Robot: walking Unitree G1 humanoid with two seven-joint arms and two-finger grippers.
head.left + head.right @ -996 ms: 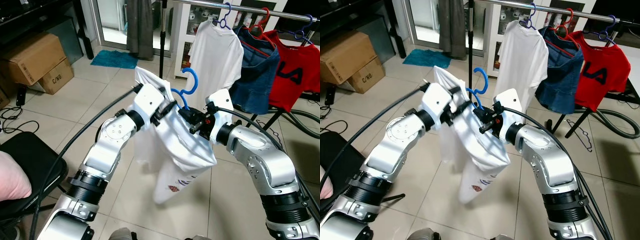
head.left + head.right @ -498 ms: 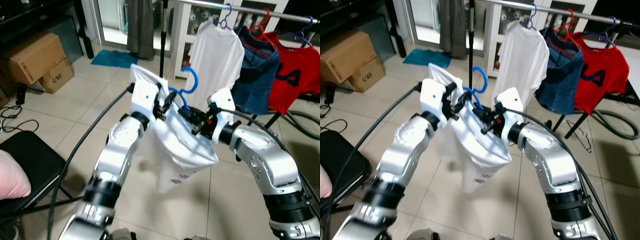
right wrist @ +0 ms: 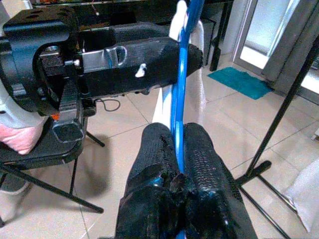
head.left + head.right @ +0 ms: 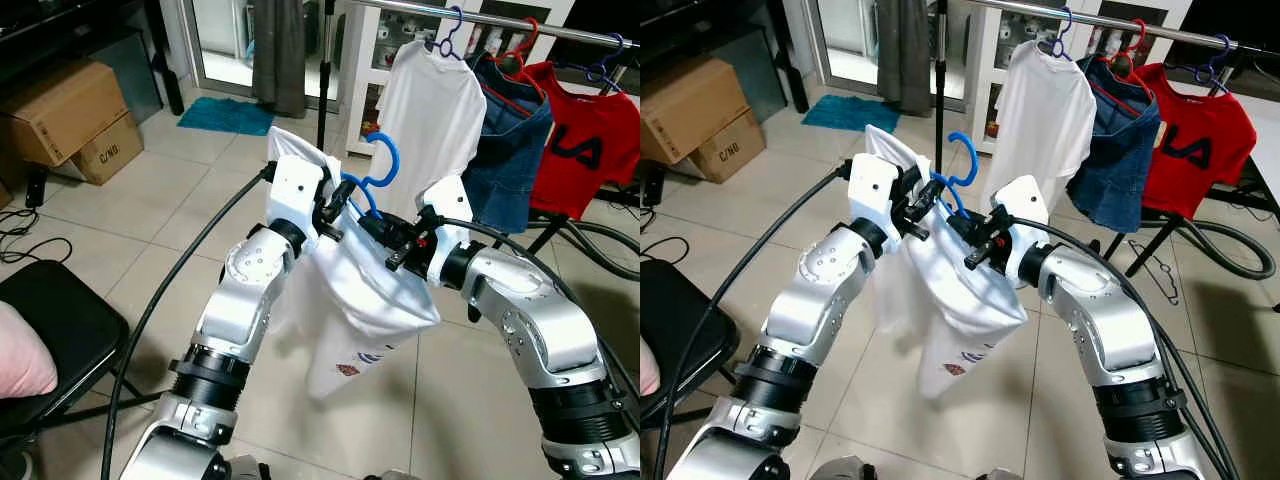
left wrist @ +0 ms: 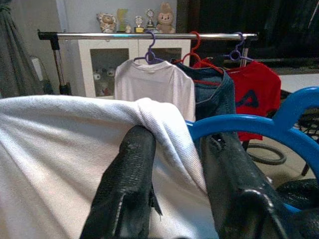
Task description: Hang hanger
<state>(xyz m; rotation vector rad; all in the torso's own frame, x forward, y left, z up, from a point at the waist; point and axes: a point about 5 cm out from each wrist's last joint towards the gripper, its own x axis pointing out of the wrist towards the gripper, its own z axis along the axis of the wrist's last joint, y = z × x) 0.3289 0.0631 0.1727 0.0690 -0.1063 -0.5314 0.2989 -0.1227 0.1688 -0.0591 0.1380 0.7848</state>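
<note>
Both end effectors meet in front of our chest, out over the tiled floor [image 4: 120, 210]. Our right end effector [image 4: 378, 232] has its two black fingers pressed together on the thin arm of the blue hanger [image 4: 378, 172], seen clearly in the right wrist view. Our left end effector [image 4: 335, 205] is open around the shoulder of the white shirt [image 4: 365, 300] where it drapes over the hanger, one finger on each side of the cloth fold.

We judge the hanger to be light, stiff plastic, probably a little slick, best held near the neck just under its hook. The shirt is soft and limp, hangs down loosely, and could slide off if tilted.

Beyond us stands the clothes rail [image 4: 520, 28], already carrying a white T-shirt [image 4: 435, 110], a denim garment [image 4: 510, 150] and a red shirt [image 4: 585, 150]. The hanger's hook is well apart from the rail, so hanging is not yet done.

Compared with one second ago, our left forearm has swung more upright, and the pair of end effectors sits slightly higher with the right grip unchanged.
</note>
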